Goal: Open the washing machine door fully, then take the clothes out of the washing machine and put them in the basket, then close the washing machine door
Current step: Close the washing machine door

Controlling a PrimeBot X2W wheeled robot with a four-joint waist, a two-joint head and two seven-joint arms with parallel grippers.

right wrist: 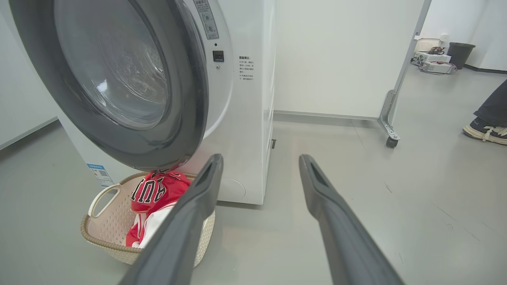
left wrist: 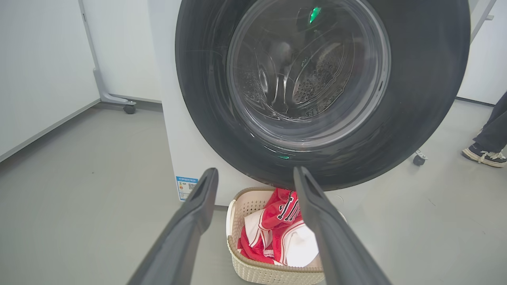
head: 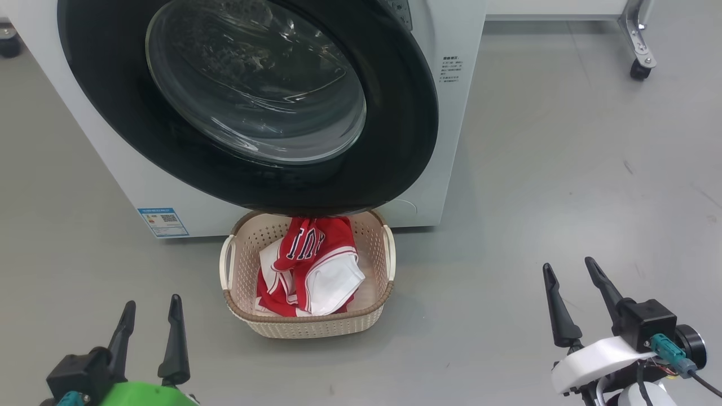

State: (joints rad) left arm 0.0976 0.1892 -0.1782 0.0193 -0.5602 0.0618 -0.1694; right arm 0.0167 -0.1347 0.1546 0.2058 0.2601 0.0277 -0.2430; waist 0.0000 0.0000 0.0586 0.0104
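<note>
— How do the pincers stand?

— Both are spread wide and hold nothing. The left pincer [head: 153, 301] hangs over the floor at the lower left of the head view. The right pincer [head: 567, 264] is at the lower right. Each is well apart from the basket [head: 307, 327].

— What is in the basket?

— The clothes [head: 316, 256], heaped red and white with the lettering on top. The basket sits on the floor just in front of the washing machine [head: 451, 113], its far rim under the lower edge of the washing machine door [head: 107, 113].

— Is that door latched?

— No. It stands ajar, swung out from the front.

— What do the wrist views add?

— The left wrist view shows the perforated drum [left wrist: 317, 79] through the glass. The right wrist view shows the machine's side, its control strip [right wrist: 206, 18] and a dark bin [right wrist: 460, 53] far off. Both catch a person's shoe [left wrist: 485, 156] on the floor.
</note>
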